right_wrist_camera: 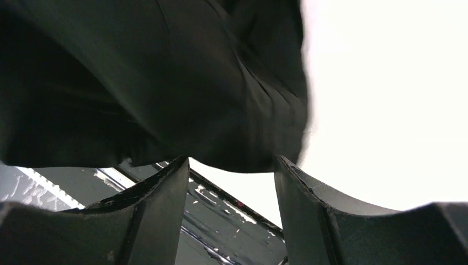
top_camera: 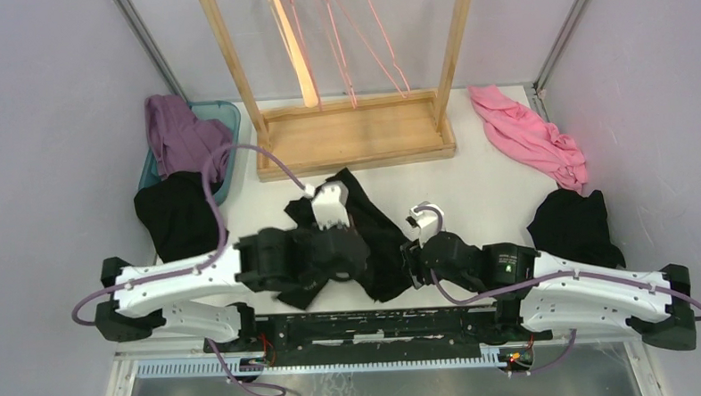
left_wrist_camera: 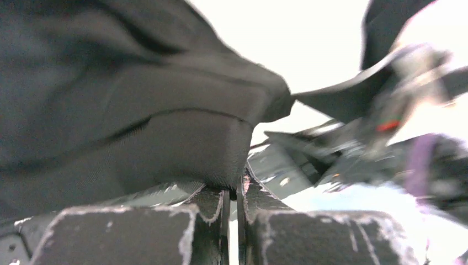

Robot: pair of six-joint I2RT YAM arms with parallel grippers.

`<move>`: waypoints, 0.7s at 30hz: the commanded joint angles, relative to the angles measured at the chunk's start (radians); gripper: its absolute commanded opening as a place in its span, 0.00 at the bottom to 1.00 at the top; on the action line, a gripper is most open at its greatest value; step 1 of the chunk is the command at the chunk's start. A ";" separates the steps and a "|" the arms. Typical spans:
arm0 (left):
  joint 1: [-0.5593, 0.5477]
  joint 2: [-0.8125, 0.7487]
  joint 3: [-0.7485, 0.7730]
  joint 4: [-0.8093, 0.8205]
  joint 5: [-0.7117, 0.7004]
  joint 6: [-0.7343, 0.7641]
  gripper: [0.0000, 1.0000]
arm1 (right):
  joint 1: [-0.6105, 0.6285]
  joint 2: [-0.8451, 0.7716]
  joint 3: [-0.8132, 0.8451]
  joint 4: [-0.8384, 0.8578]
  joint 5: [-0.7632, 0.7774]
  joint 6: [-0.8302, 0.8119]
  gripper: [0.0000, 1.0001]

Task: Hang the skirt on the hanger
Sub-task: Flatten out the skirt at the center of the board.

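The black skirt [top_camera: 377, 237] hangs from my left gripper over the white table between my two grippers. My left gripper [top_camera: 360, 254] is on its left side; in the left wrist view the jaws [left_wrist_camera: 236, 190] are almost shut and pinch an edge of the skirt [left_wrist_camera: 138, 110]. My right gripper [top_camera: 412, 265] is at its right edge; in the right wrist view it [right_wrist_camera: 232, 165] is open, and the pleated skirt [right_wrist_camera: 165, 83] hangs just past the fingertips. The beige hanger [top_camera: 291, 49] hangs on the wooden rack at the back.
The wooden rack [top_camera: 353, 140] stands at the back with thin pink wire hangers [top_camera: 362, 37]. A teal bin [top_camera: 223, 114] holds a purple garment [top_camera: 179, 130]. A plain black garment [top_camera: 176, 214] lies left, another [top_camera: 571, 224] right. A pink garment [top_camera: 532, 141] lies back right.
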 commanded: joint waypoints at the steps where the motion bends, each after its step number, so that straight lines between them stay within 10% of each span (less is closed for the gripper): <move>1: 0.160 0.005 0.274 0.013 -0.010 0.310 0.03 | -0.004 -0.046 0.043 -0.030 0.063 0.001 0.64; 7: 0.369 0.128 0.493 0.058 0.179 0.497 0.03 | -0.003 -0.107 0.058 -0.070 0.043 0.006 0.64; 21: 0.387 0.177 0.667 0.013 0.218 0.532 0.03 | -0.006 -0.105 -0.058 0.068 0.220 0.077 0.73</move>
